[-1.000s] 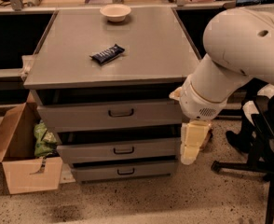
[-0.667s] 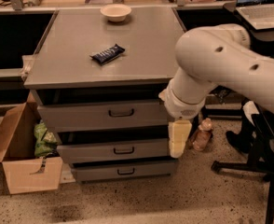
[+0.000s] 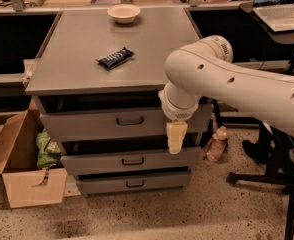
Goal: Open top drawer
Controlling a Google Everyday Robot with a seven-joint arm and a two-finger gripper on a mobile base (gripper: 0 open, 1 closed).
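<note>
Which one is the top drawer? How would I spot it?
Find the grey cabinet with a bowl on top. The top drawer sits right under that top, above two smaller drawers. It is the widest and tallest-fronted, and the gripper hangs before its right part.

A pale-yellow gripper (image 3: 176, 136) on a white arm (image 3: 247, 84) hangs before the right end of the grey top drawer (image 3: 82, 125), whose loop handle (image 3: 130, 120) is dark. On the plain grey worktop (image 3: 72, 69) lie a dark-blue bar (image 3: 115, 57) and a cream bowl (image 3: 123, 13). Alongside, a brown box (image 3: 22, 184) holds a green bag (image 3: 47, 149) on a beige speckled floor (image 3: 152, 216).
</note>
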